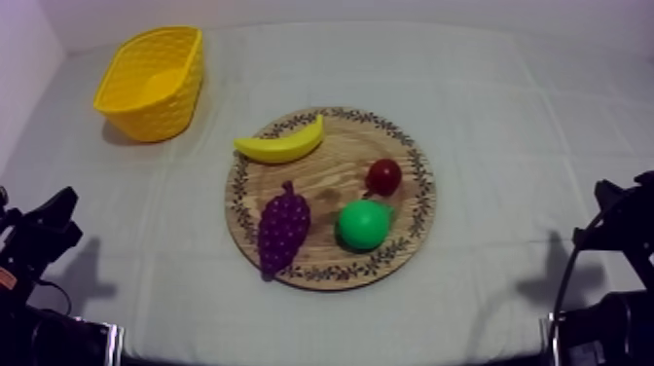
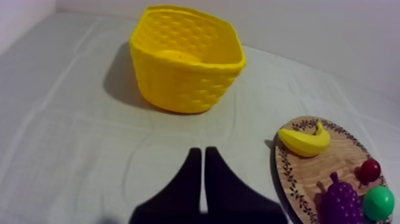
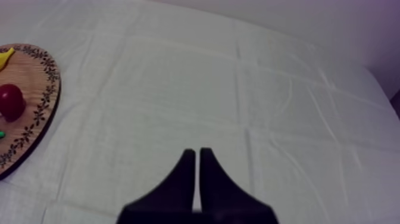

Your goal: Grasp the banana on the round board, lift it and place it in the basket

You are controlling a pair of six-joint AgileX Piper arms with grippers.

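A yellow banana (image 1: pixel 280 143) (image 2: pixel 305 141) lies on the far left rim of the round wooden board (image 1: pixel 331 146) (image 2: pixel 309 176) at the table's middle. The yellow basket (image 1: pixel 152 81) (image 2: pixel 186 57) stands empty at the far left. My left gripper (image 1: pixel 60 216) (image 2: pixel 202 152) hovers well above the table at the left, shut into a narrow wedge over bare cloth, short of the basket and beside the board. My right gripper (image 1: pixel 608 195) (image 3: pixel 197 153) hovers well above the table at the right, also shut on nothing, well away from the board (image 3: pixel 27 101).
On the board also lie a purple bunch of grapes (image 1: pixel 282 229) (image 2: pixel 340 201), a round green fruit (image 1: pixel 365 224) (image 2: pixel 378 202) and a small red fruit (image 1: pixel 383 176) (image 2: pixel 369 170) (image 3: pixel 11 101). Bare cloth stretches between board and basket and across the right side.
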